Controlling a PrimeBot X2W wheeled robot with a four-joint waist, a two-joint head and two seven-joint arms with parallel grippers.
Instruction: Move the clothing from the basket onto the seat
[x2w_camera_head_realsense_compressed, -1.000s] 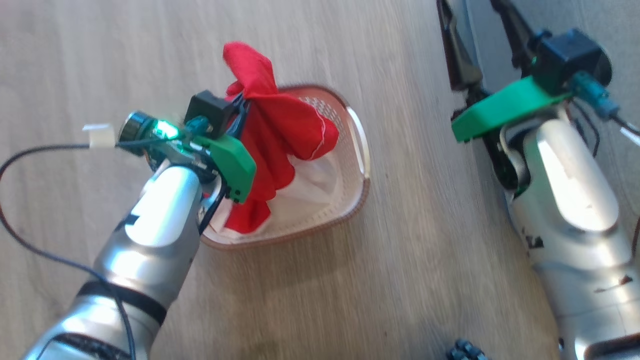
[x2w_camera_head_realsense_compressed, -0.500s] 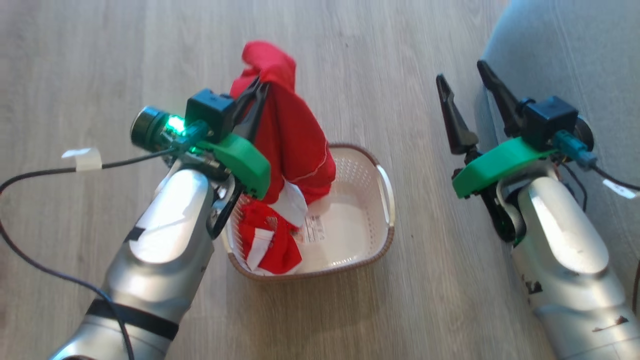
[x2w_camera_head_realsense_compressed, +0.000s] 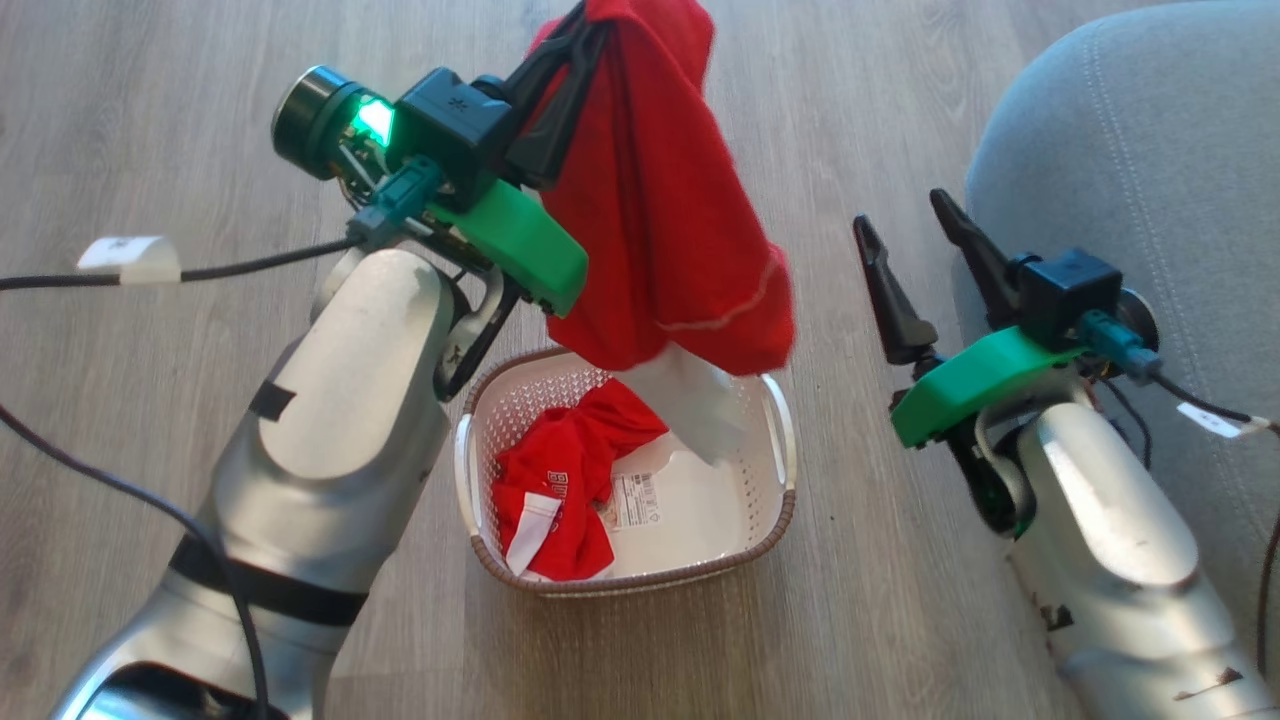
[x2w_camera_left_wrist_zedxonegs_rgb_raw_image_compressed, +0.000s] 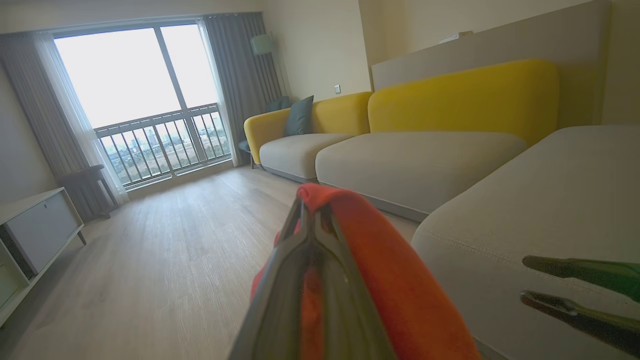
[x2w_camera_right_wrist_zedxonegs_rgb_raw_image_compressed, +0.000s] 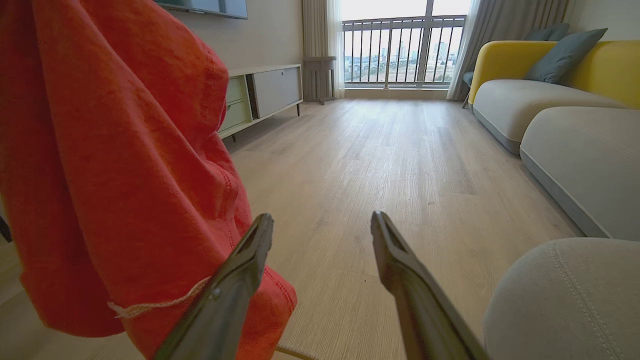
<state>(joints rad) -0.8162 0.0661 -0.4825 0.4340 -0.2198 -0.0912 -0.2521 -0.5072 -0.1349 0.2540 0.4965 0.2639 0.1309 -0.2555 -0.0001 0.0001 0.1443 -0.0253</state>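
- Two red garments make up most of the clothing before you. The hanging red garment (x2w_camera_head_realsense_compressed: 660, 220) is held by your left gripper (x2w_camera_head_realsense_compressed: 585, 25) high above the basket (x2w_camera_head_realsense_compressed: 640, 585), and in the head view its lower part covers the basket's far rim.
- Your left gripper's jaws are pinched tight on a fold at the top of that garment. In the left wrist view the two fingers meet at their tips, with red fabric bunched between them and spilling over one side.
- A white cloth (x2w_camera_head_realsense_compressed: 700, 410) dangles below the garment's lower hem, its end over the inside of the basket. It is blurred, so you cannot tell whether it touches the basket.
- The second red garment (x2w_camera_head_realsense_compressed: 565, 470) lies crumpled in the basket's left half. Its white neck label (x2w_camera_head_realsense_compressed: 530, 530) shows toward the near rim, and a paper sticker (x2w_camera_head_realsense_compressed: 635, 500) on the basket bottom sits just beside it.
- The basket stands on the wooden floor (x2w_camera_head_realsense_compressed: 200, 100), between your two arms.
- Your right gripper (x2w_camera_head_realsense_compressed: 900, 215) holds nothing — its jaws stand wide apart, fingers pointing up the head view, between the basket and the seat (x2w_camera_head_realsense_compressed: 1150, 180).
- The seat is grey, with a rounded corner and stitched seams, on your right. In the right wrist view its corner sits at the lower right, and the hanging red garment is at the left, behind that gripper's left-hand finger.
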